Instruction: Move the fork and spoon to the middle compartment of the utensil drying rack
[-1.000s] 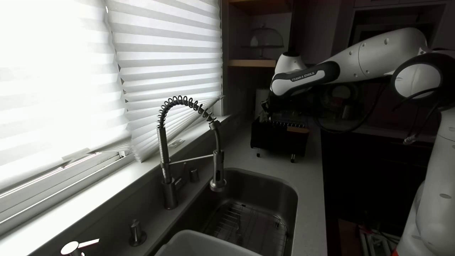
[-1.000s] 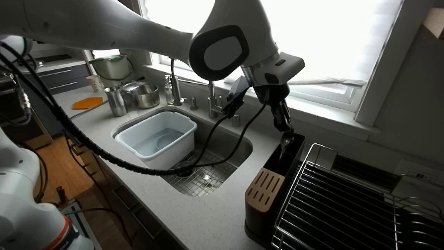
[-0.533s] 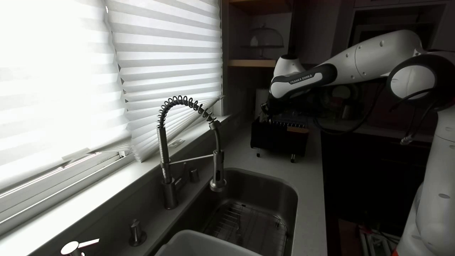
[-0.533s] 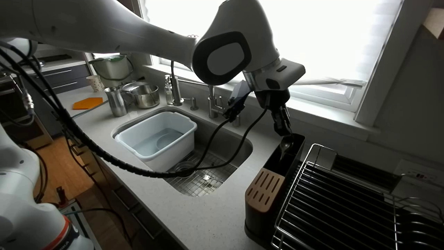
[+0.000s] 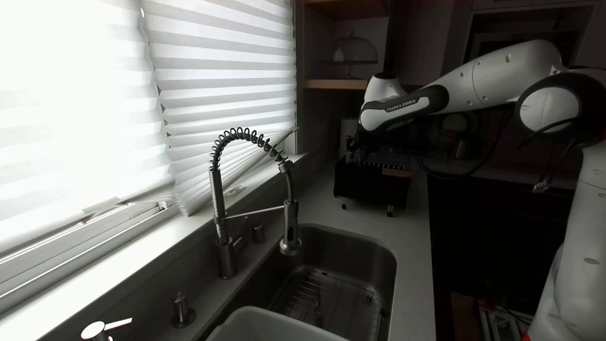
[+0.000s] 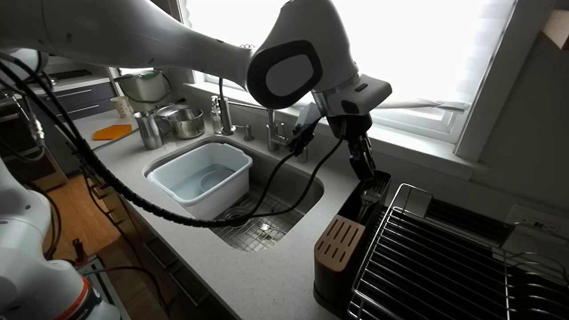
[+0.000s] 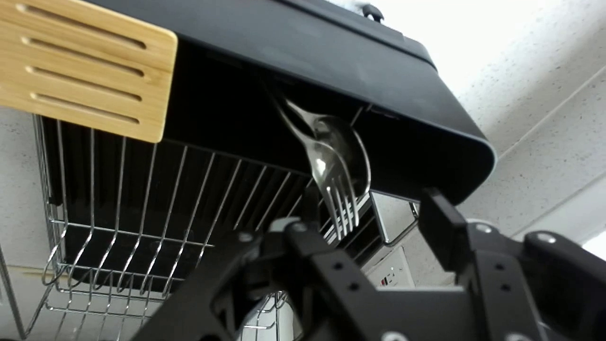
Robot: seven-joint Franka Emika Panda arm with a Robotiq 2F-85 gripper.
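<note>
Nearest, in the wrist view, the gripper point(image 7: 371, 210) gapes wide, the fork point(image 7: 322, 161) and spoon point(image 7: 349, 141) leaning together in the utensil drying rack point(image 7: 293, 45), its slotted wooden top point(image 7: 90, 71) toward ten o'clock, the exact compartment too dark to tell. In an exterior view the utensil drying rack stands on a pale speckled counter point(image 6: 275, 284), a wire dish rack point(image 6: 426, 253) toward four o'clock, the sink point(image 6: 286, 184) and a pale tub point(image 6: 226, 193) toward ten. Beyond, in an exterior view, bright pleated blinds point(image 5: 222, 80) hang toward ten, a shadowed wooden shelf point(image 5: 335, 84) toward eleven.
</note>
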